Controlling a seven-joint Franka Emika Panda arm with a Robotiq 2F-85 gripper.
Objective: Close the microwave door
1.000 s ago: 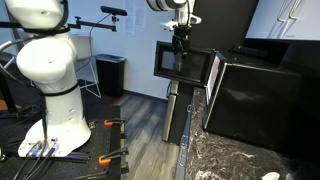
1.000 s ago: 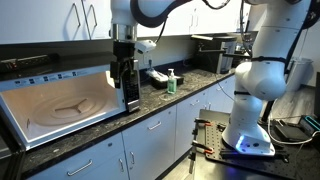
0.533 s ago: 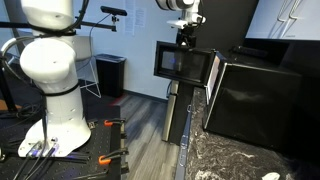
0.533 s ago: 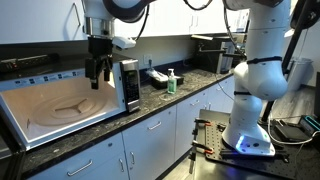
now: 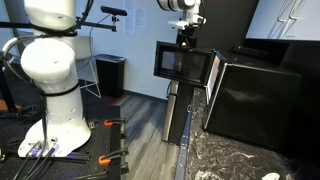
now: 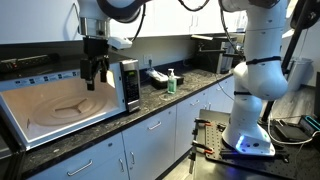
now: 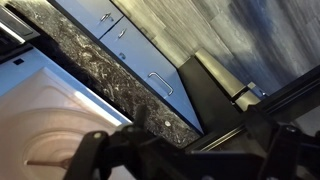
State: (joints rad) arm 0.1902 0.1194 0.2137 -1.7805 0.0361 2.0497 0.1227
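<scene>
Microwave door point(image 6: 131, 86) stands swung open at the left of the microwave point(image 6: 55, 108), cavity exposed, so closing is not yet done. Gripper point(image 6: 96, 84), fingers apart and empty, hangs to the right of the door.

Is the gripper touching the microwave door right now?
Apart. In an exterior view the gripper hangs before the open cavity, with pale interior visible between it and the microwave door.
</scene>
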